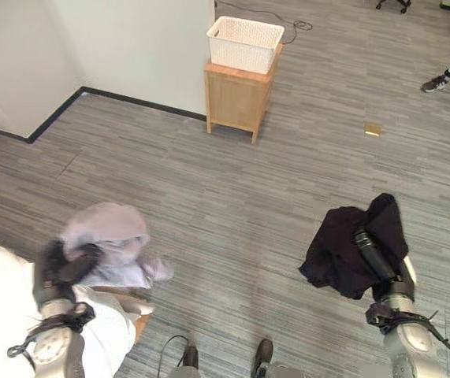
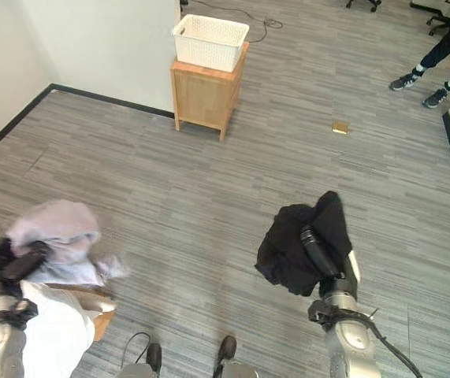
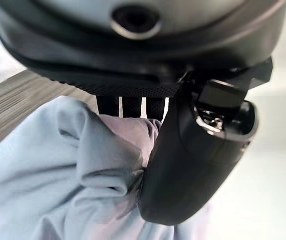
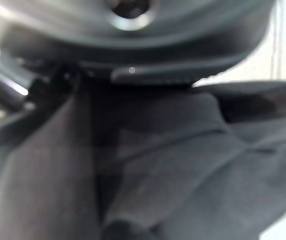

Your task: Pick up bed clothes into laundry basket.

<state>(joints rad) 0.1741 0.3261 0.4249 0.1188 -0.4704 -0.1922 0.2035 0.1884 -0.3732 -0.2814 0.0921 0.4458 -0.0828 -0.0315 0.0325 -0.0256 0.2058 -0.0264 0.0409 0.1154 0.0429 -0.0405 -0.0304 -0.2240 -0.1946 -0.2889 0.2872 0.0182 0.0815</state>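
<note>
A pale lilac garment [image 1: 110,240] hangs bunched at the lower left, and my left hand [image 1: 61,270] is shut on it; the left wrist view shows my thumb [image 3: 193,160] pressed into its folds [image 3: 72,170]. At the lower right a black garment [image 1: 347,252] drapes over my right hand [image 1: 374,256], which is shut on it above the floor. Dark cloth [image 4: 148,170] covers the right wrist view. The white laundry basket [image 1: 244,43] stands on a small wooden cabinet [image 1: 239,96] at the far end, against the wall, well away from both hands.
White bedding [image 1: 4,315] lies at the lower left edge by my left arm. Grey plank floor [image 1: 232,189] stretches between me and the cabinet. A small tan square [image 1: 373,128] lies on the floor to the right. A person's shoes [image 1: 445,87] show at the far right.
</note>
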